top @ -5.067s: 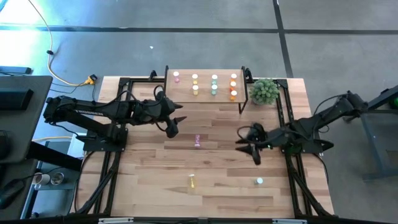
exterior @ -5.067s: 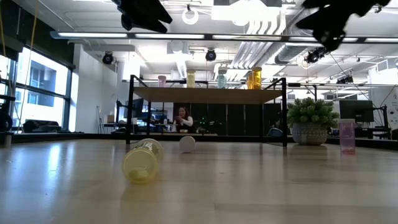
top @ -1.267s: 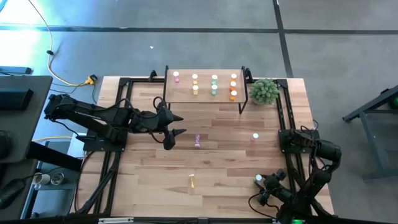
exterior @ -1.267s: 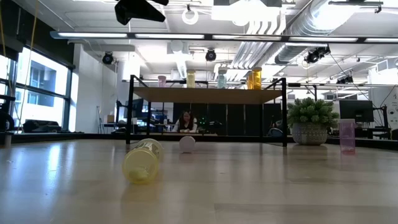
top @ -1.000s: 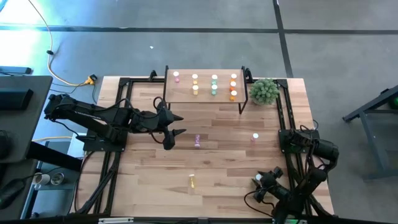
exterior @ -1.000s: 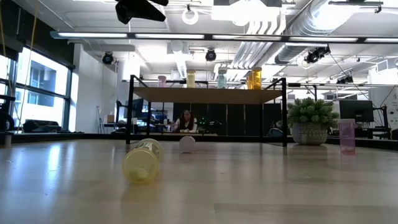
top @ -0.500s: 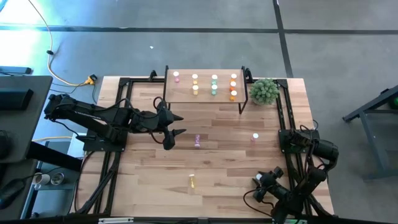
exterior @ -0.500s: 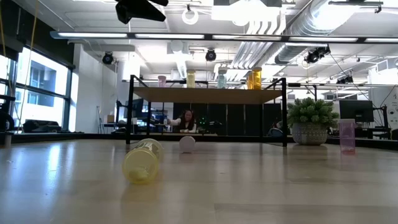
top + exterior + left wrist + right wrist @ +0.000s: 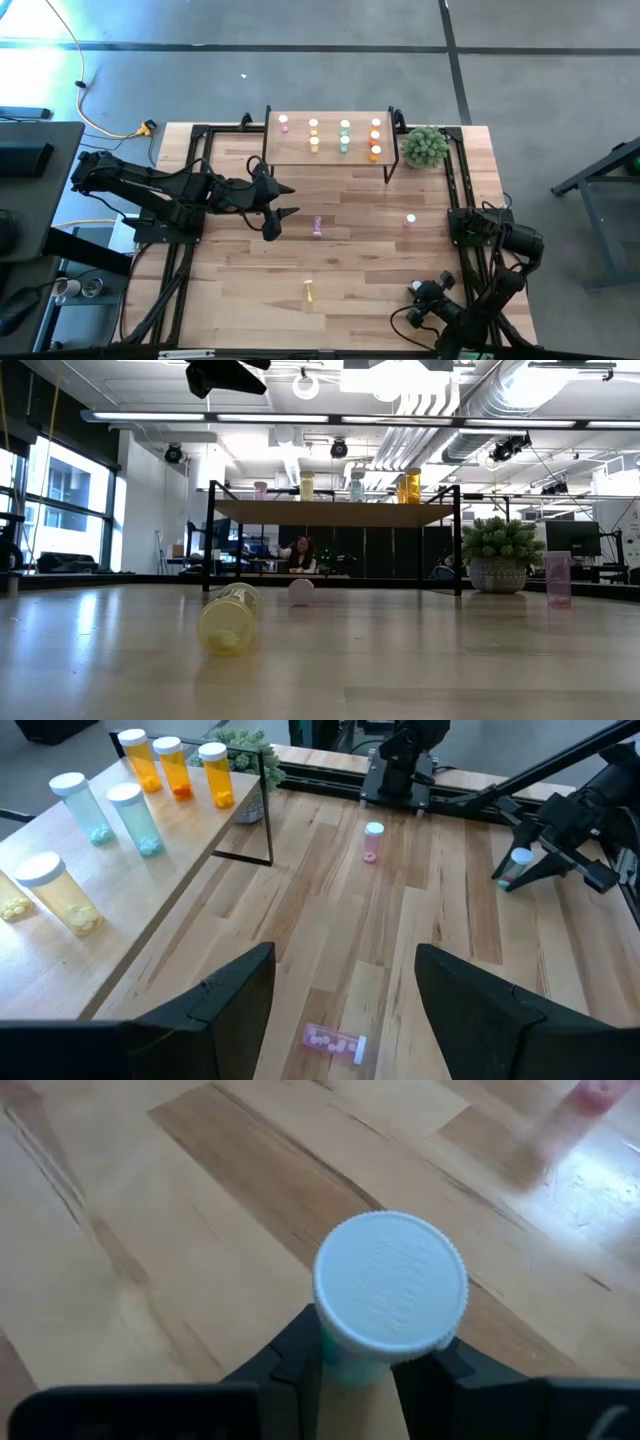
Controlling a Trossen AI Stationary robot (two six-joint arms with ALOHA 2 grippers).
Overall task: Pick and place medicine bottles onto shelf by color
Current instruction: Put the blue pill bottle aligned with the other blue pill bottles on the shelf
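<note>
A green medicine bottle [image 9: 388,1285] with a white cap stands near the table's front right, and my right gripper [image 9: 416,291] is shut on it. My left gripper [image 9: 278,210] hangs open above the table's left middle, holding nothing. One pink bottle [image 9: 318,226] lies on its side at mid-table and another pink one [image 9: 409,220] stands upright to its right. A yellow bottle [image 9: 309,291] lies near the front. The shelf [image 9: 330,150] stands at the far edge with pink, yellow, green and orange bottles upright on it. My right gripper pinches the green bottle's body just under the cap [image 9: 332,1352] between its two fingers [image 9: 290,1360], one on each side. The fingers slant down from the table's near right. The bottle [image 9: 515,867] stays about upright with its bottom on the table.
A potted plant [image 9: 424,147] stands right of the shelf at the far right. Black frame rails [image 9: 455,190] run along the table's left and right sides. Bare wood lies between the shelf and the loose bottles. A person sits in the room behind the shelf.
My right gripper has shut on the green bottle at the table's front right after travelling down and across to it. The bottle stays where it stood. My left arm has kept still.
</note>
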